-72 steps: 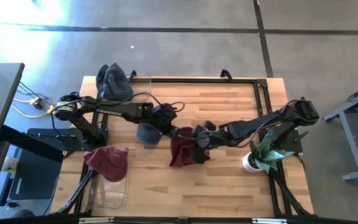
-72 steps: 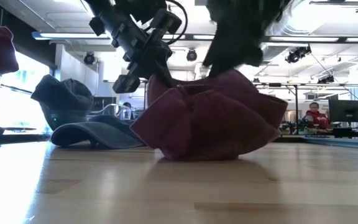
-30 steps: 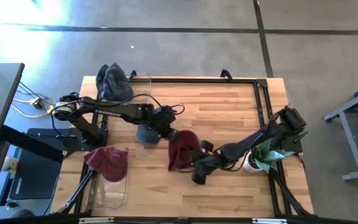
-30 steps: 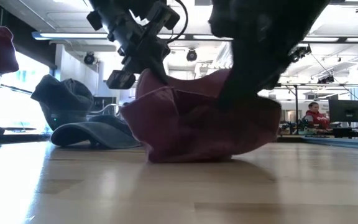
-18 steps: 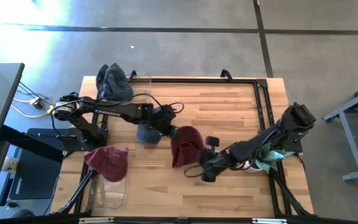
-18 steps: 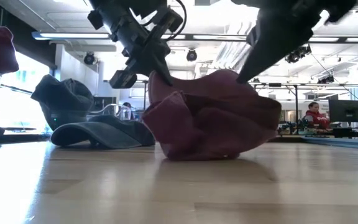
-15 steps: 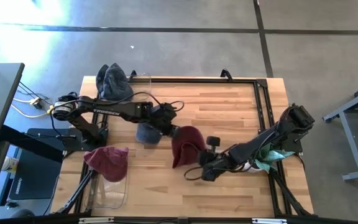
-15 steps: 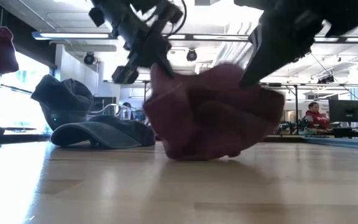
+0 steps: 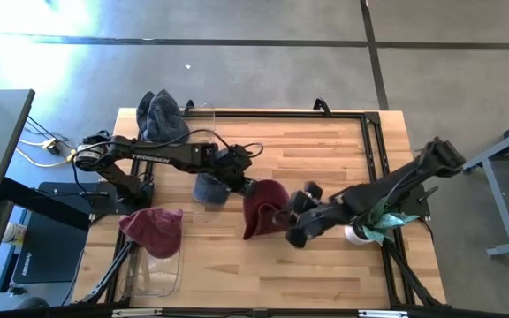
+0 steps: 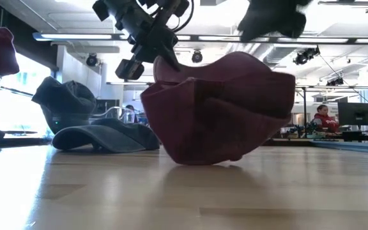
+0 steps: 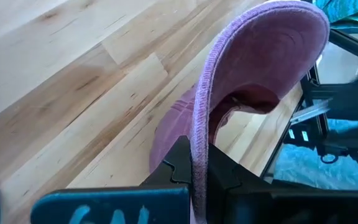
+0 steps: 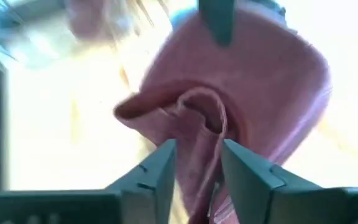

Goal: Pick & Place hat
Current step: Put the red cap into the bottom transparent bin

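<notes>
while held: the left gripper (image 11: pixel 194 171) pinches the maroon cap (image 9: pixel 263 208) by its brim edge.
right gripper (image 12: pixel 194 168): jaws spread, the cap's crown fold just ahead between them.
nearer arm: left.

Bright daylight; right wrist view blurred, overexposed.

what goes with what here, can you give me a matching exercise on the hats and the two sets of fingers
Things:
1. maroon hat
2. grey hat
3. left gripper
4. right gripper

States:
A. fingers apart, beside the maroon hat at mid table
B. lying at the table's far left corner
C. pinched by its brim
D. fingers shut on the hat's brim

Pairs: 1-C, 2-B, 3-D, 4-A
</notes>
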